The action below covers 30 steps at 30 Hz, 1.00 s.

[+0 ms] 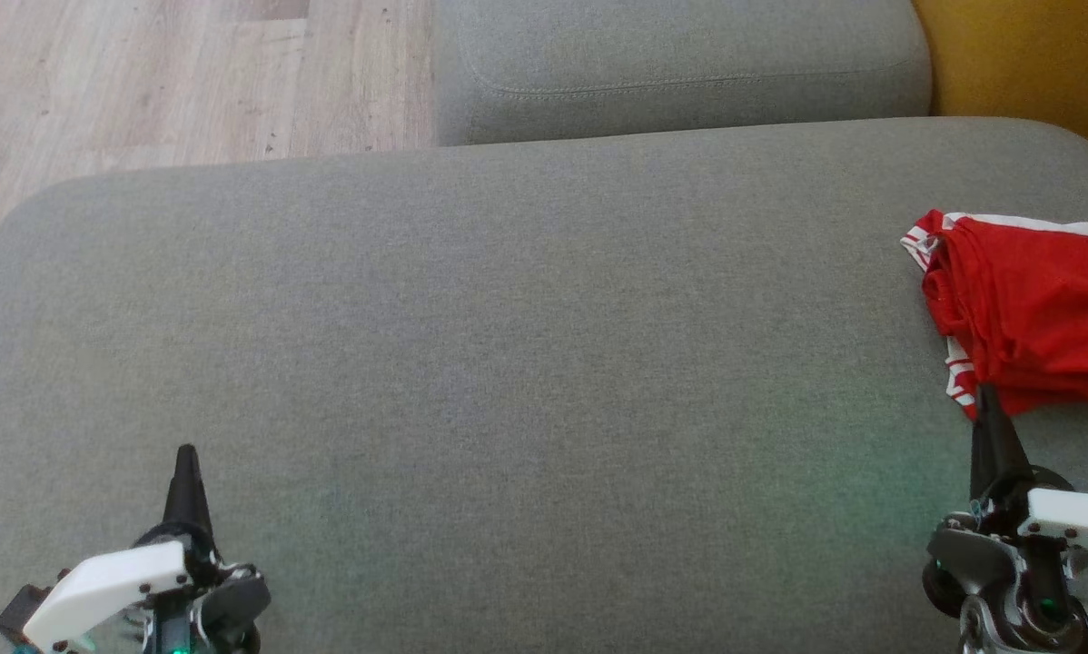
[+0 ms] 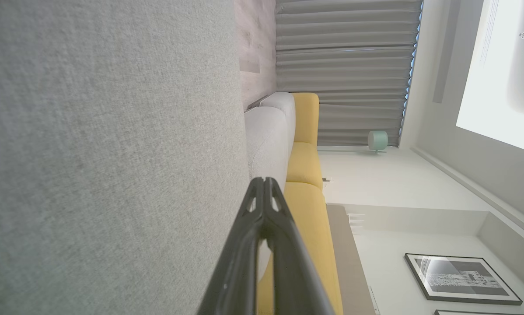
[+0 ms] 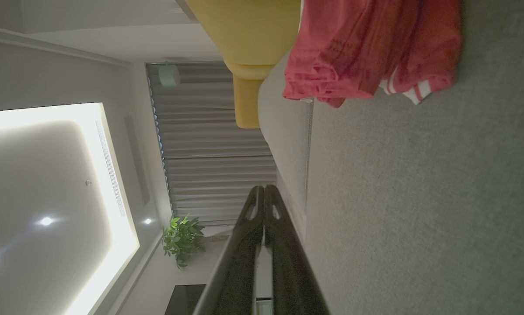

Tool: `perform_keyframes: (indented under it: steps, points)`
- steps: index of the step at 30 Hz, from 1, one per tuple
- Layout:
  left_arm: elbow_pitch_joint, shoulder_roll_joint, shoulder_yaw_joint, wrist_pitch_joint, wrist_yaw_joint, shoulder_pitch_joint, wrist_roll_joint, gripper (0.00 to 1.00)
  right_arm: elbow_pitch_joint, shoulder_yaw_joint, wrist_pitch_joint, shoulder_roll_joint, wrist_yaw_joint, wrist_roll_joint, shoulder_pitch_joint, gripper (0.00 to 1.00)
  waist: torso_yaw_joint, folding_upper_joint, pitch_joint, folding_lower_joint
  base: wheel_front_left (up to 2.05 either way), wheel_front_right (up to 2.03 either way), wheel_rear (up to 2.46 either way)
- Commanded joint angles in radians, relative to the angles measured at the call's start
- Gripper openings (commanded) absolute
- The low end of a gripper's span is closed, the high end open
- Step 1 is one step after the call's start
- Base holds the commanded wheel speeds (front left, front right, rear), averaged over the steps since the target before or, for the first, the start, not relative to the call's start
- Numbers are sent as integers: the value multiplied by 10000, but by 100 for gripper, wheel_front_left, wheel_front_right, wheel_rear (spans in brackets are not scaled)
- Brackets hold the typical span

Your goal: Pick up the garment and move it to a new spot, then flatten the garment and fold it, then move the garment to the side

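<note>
Big grey cushion (image 1: 508, 363) takes up most of the head view, and the garment (image 1: 1025, 309) is way over at its right edge. It's red with white stripes along the trim, lying folded in a compact stack rather than spread out, and part of it runs off the picture's right side.

The left end effector (image 1: 186, 452) sits at the lower left over bare cushion, well apart from the garment. Its two dark fingers are pressed together with nothing between them, and the left wrist view shows the same thing, tips meeting.

The right end effector (image 1: 987, 392) is at the lower right, fingers together too and not holding anything. From the head its tip lines up with the garment's near edge, but the right wrist view shows a stretch of bare grey fabric between the tip and the cloth, so it looks close but not touching.

Behind the big cushion there's a second grey cushion (image 1: 680, 64), wooden floor (image 1: 144, 82) at the upper left, and a yellow sofa (image 1: 1025, 54) at the upper right. The wrist views also catch grey curtains (image 2: 345, 65), a framed picture (image 2: 461, 280) and a green plant (image 3: 181, 238).
</note>
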Motion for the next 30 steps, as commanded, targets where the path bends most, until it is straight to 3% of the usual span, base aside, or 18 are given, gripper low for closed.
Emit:
perform_keyframes:
  steps: [1,30]
  points:
    - [-363,48,396,46,-67,-484,-22,0,-379,173,108,-92,37,27,-485,0,0,0,-1,0,0,0,0]
    - [-363,36,413,60,-67,-485,-8,0,-374,89,175,-33,37,-43,-492,0,0,0,-1,0,0,0,0]
